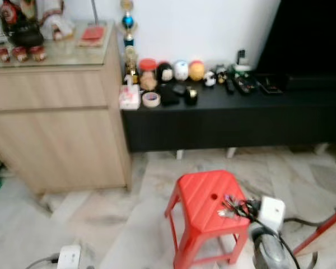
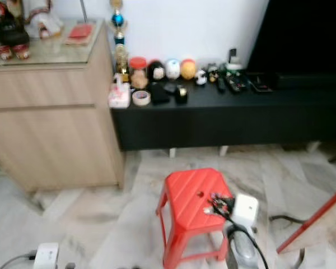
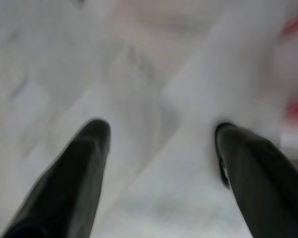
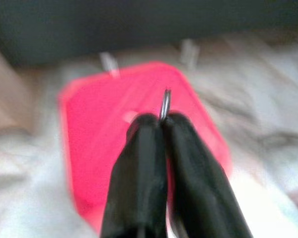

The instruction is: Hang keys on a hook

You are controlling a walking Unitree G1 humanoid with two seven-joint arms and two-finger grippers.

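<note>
A bunch of keys [image 1: 228, 202] hangs just above the right edge of a red plastic stool [image 1: 204, 199] on the marble floor. My right gripper [image 1: 239, 208] reaches in from the right and is shut on the keys. In the right wrist view the two black fingers [image 4: 139, 148] are pressed together, with the metal key ring [image 4: 165, 101] sticking out past their tips and the stool's red top [image 4: 99, 129] beyond. My left gripper [image 3: 161, 131] is open, low over the pale floor, with nothing between its fingers. Its white wrist [image 1: 70, 256] sits at the lower left.
A light wooden cabinet [image 1: 56, 123] stands at the left. A low black bench [image 1: 229, 115] along the white wall carries several small items. A red bar [image 1: 322, 227] slants across the floor at the right, and a dark furniture leg shows beside it.
</note>
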